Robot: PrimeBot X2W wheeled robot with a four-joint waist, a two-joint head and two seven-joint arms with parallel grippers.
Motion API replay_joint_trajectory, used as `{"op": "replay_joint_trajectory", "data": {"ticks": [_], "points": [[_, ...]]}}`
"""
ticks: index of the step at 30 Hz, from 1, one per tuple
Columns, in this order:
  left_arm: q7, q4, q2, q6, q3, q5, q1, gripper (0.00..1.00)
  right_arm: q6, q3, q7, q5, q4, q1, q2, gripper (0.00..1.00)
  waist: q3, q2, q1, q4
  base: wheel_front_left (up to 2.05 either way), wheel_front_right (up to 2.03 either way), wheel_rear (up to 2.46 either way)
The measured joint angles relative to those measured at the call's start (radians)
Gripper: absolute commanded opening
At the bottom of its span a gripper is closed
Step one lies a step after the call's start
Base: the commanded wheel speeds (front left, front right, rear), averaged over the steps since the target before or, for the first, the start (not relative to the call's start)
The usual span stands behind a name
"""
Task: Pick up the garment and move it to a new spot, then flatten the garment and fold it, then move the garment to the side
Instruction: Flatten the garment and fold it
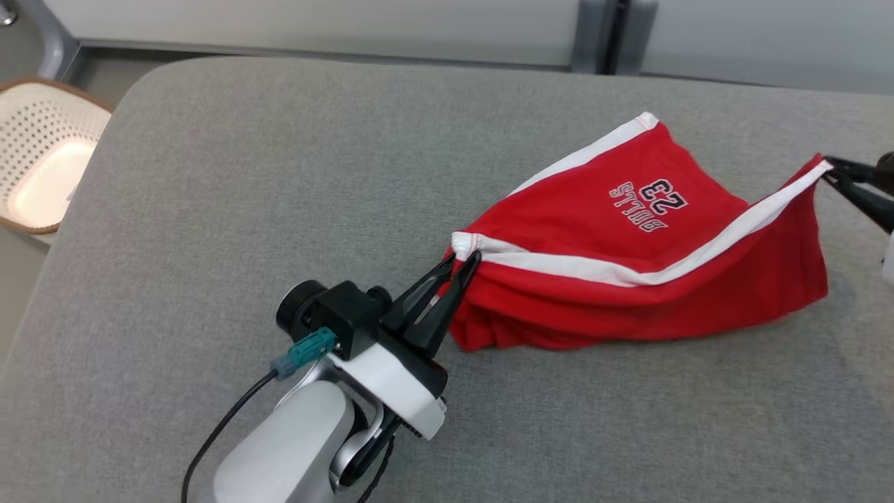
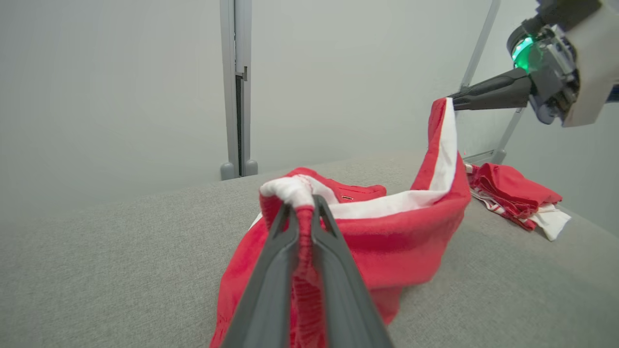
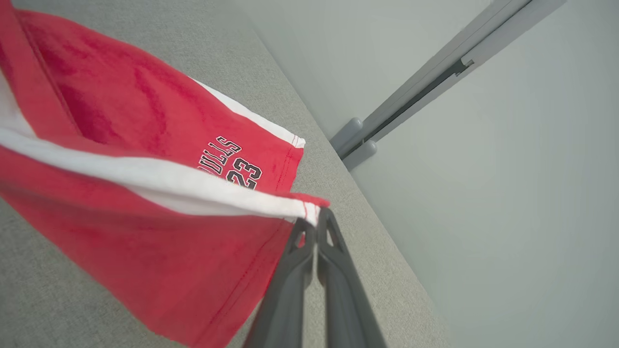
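- The red shorts (image 1: pixel 628 209) hung half lifted over the right part of the grey cushion (image 1: pixel 279 175), with their bottom fold resting on it.
- Their long side ran left to right across the robot, waist end on the left and leg end on the right (the printed number read upside down from the head).
- The left gripper (image 1: pixel 464 260) was almost closed, pinching the bunched waistband.
- The right gripper (image 1: pixel 827 171) was shut tight on the white-striped corner, a bit higher up.
- Each arm had its own end, so I think the next move needs both arms going together.
- A basket (image 1: pixel 42 154) sat well apart on the left.
- More red cloth (image 2: pixel 512 193) lay past the right end.
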Motion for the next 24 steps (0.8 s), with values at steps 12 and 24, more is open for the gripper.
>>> {"op": "replay_joint_trajectory", "data": {"ticks": [12, 24], "points": [[0.000, 0.089, -0.106, -0.034, 0.035, 0.050, -0.073, 0.00, 0.000, 0.079, 0.052, -0.002, 0.147, -0.231, 0.038, 0.00, 0.129, 0.0000, 0.0000, 0.118, 0.00, 0.00, 0.00], [-0.002, 0.120, -0.141, -0.041, 0.011, 0.048, -0.115, 0.00, 0.000, 0.090, 0.101, -0.025, 0.247, -0.283, 0.068, 0.00, 0.234, 0.0000, 0.0000, 0.202, 0.00, 0.00, 0.00]]}}
